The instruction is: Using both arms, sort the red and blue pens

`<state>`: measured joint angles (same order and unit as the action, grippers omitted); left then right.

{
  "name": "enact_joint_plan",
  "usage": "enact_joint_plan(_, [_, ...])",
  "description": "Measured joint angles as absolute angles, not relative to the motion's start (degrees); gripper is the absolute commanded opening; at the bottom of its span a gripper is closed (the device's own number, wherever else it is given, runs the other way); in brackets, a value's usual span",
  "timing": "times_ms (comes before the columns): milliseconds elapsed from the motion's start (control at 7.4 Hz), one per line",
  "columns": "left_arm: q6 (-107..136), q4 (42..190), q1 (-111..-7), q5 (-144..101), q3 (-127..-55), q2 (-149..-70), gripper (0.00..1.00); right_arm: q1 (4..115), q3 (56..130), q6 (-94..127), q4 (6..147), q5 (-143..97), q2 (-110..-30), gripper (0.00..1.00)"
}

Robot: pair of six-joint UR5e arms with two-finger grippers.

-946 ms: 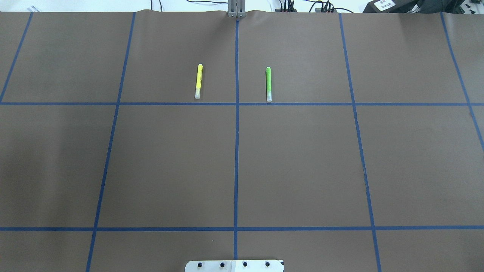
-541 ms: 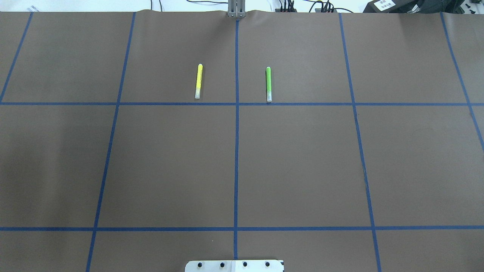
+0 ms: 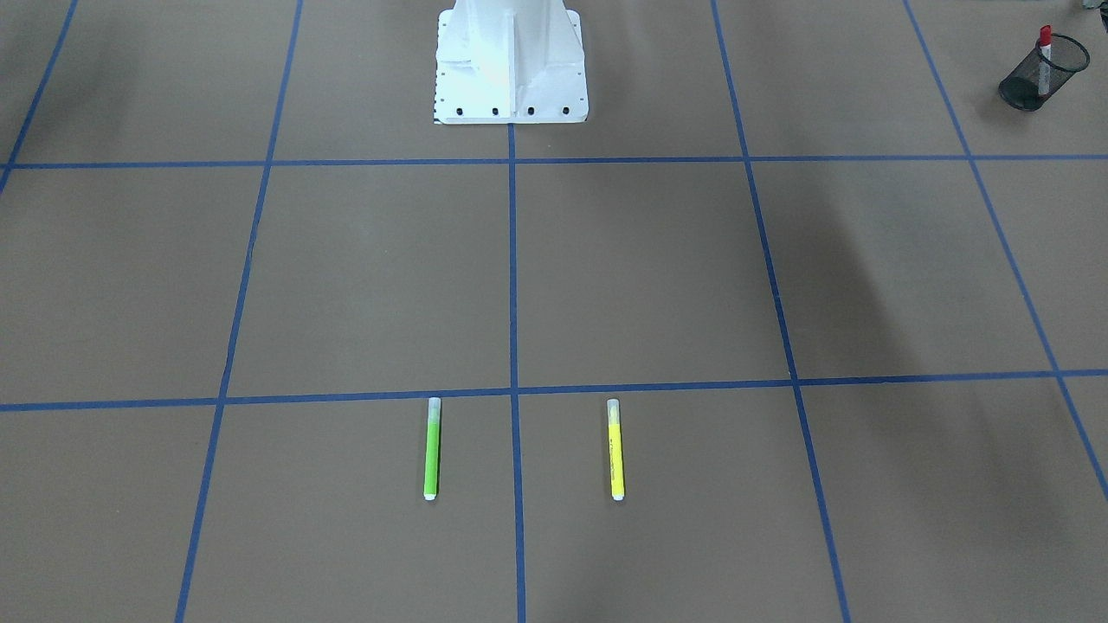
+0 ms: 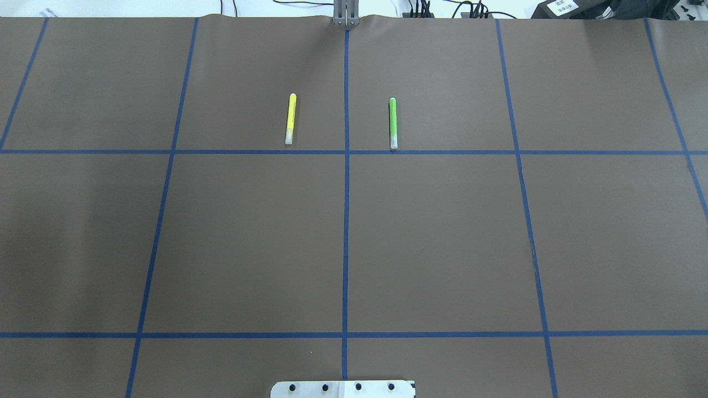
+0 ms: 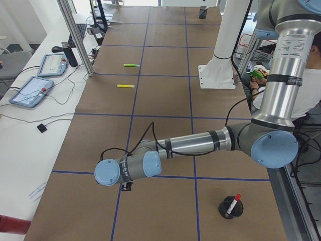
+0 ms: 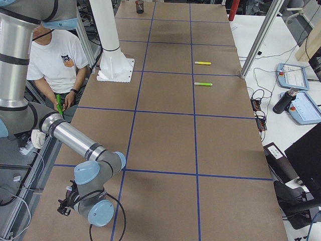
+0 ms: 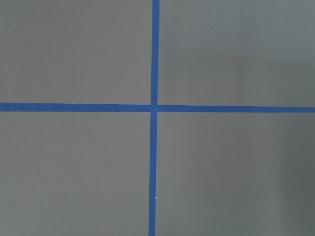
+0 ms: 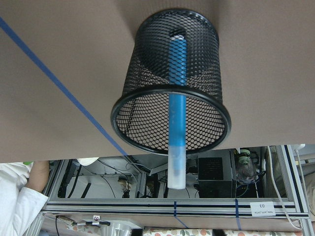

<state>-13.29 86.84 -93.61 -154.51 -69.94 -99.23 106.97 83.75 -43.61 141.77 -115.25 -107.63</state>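
The red pen [image 3: 1045, 48] stands cap up in a black mesh cup [image 3: 1030, 86] at the table's corner on my left side; the exterior left view has the same red pen [image 5: 233, 203] and cup [image 5: 224, 209]. The blue pen [image 8: 177, 113] leans in a second mesh cup [image 8: 147, 88], its clear cap past the rim. My left gripper [image 5: 127, 187] hangs well above the table, apart from the red pen's cup. My right gripper [image 6: 63, 209] sits by the near table edge. The right one is open; whether the left is open or shut I cannot tell.
A yellow marker [image 4: 290, 119] and a lime-green marker [image 4: 393, 122] lie parallel on the brown mat, either side of the centre tape line. The white pedestal [image 3: 511, 61] stands mid-table. A seated person [image 6: 55, 65] is beside the table. Tablets and cables lie along the far edge.
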Motion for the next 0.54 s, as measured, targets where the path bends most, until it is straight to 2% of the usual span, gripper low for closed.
enact_joint_plan(270, [-13.3, 86.8, -93.6, -154.8, -69.9, -99.2, 1.00, 106.9, 83.9, -43.6, 137.1, -119.3, -105.7, 1.00])
enact_joint_plan(541, [-13.0, 86.7, -93.6, -155.6, -69.8, -99.0, 1.00, 106.8, 82.7, -43.5, 126.2, -123.7, -105.3, 1.00])
